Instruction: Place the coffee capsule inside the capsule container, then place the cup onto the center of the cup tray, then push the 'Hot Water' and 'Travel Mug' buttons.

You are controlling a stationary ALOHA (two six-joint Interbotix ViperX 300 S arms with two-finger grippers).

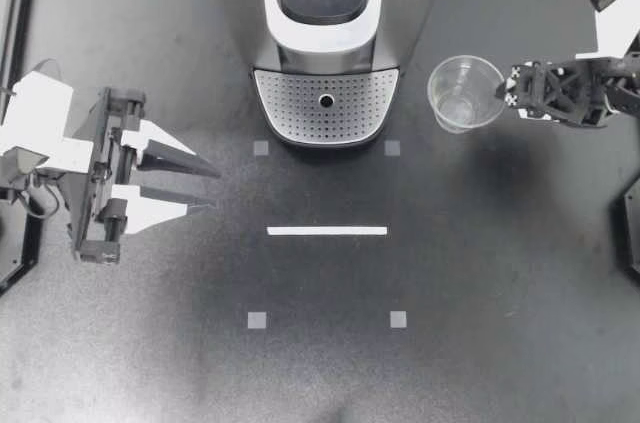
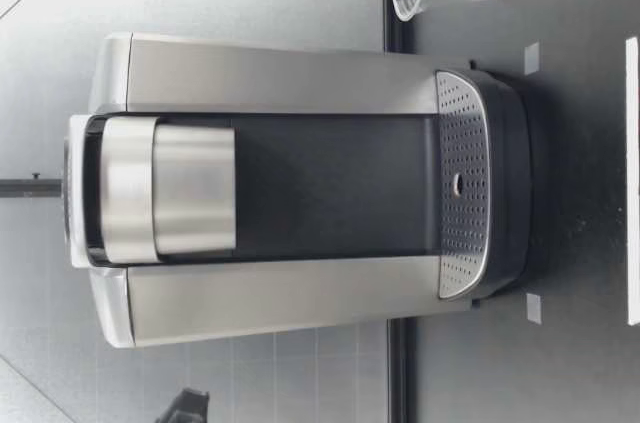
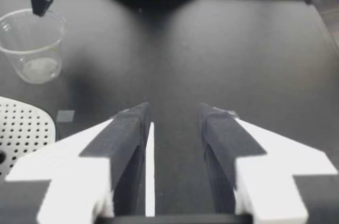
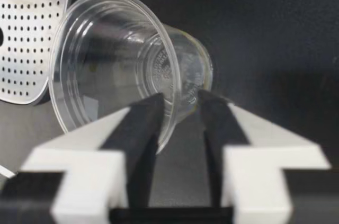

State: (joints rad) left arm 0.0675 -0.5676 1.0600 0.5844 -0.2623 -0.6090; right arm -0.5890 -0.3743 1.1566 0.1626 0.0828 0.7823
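Just right of the perforated cup tray (image 1: pixel 300 108) of the coffee machine (image 1: pixel 325 23), my right gripper (image 1: pixel 500 93) pinches the clear plastic cup (image 1: pixel 462 95) by its rim, one finger inside and one outside, apparently to carry it upright onto the tray, while my left gripper (image 1: pixel 205 183) hangs partly open and empty, well apart.

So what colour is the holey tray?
Silver tray, dotted with small holes; top view shows it best.
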